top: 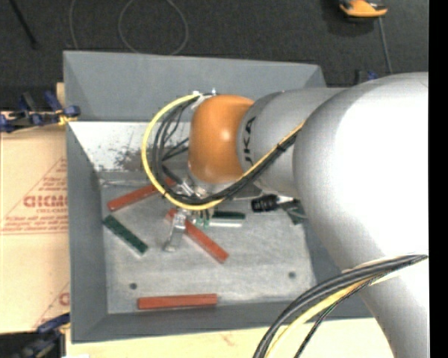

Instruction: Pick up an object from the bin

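Note:
My gripper (172, 241) hangs below the wrist near the middle of the bin, its tip close to the bin floor. Just right of it a red flat stick (207, 245) lies slanted, its upper end under the gripper body. Left of it a dark green stick (125, 234) lies at an angle on the floor. A second red stick (134, 198) lies up and to the left, partly under the cables. I cannot see whether anything is held.
Another red stick (178, 301) lies flat along the bin's near wall. A green stick (228, 216) and a black cylindrical piece (266, 203) lie right of the gripper, under the arm. The arm covers the bin's right side.

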Motion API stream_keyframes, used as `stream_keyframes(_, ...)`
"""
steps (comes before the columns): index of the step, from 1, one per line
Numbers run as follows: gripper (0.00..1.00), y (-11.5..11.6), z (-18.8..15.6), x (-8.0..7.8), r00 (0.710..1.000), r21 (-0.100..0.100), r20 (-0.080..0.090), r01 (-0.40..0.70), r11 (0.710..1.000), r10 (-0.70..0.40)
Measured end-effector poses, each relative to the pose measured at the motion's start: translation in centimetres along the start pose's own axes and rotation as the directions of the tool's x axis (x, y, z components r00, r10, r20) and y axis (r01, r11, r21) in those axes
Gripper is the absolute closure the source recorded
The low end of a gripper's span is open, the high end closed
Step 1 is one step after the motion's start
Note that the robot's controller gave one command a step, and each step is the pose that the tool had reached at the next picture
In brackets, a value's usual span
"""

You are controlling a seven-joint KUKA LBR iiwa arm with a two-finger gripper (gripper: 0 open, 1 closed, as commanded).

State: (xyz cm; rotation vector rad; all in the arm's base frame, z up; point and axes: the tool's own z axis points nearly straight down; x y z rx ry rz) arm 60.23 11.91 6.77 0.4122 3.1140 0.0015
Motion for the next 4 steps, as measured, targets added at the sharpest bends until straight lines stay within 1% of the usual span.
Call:
stream_keyframes(1,0.0,-4.8,-0.3,0.7,1.0,0.004,0.001,-0.005,1.0,0.005)
stream_keyframes(2,1.0,-4.4,-0.4,0.6,1.0,0.0,0.004,-0.003,1.0,0.003)
stream_keyframes(3,1.0,-2.5,-0.3,1.4,0.978,0.001,0.004,0.209,0.978,-0.209)
stream_keyframes(4,1.0,-2.8,-16.4,0.7,0.97,0.0,0.011,0.245,0.97,-0.245)
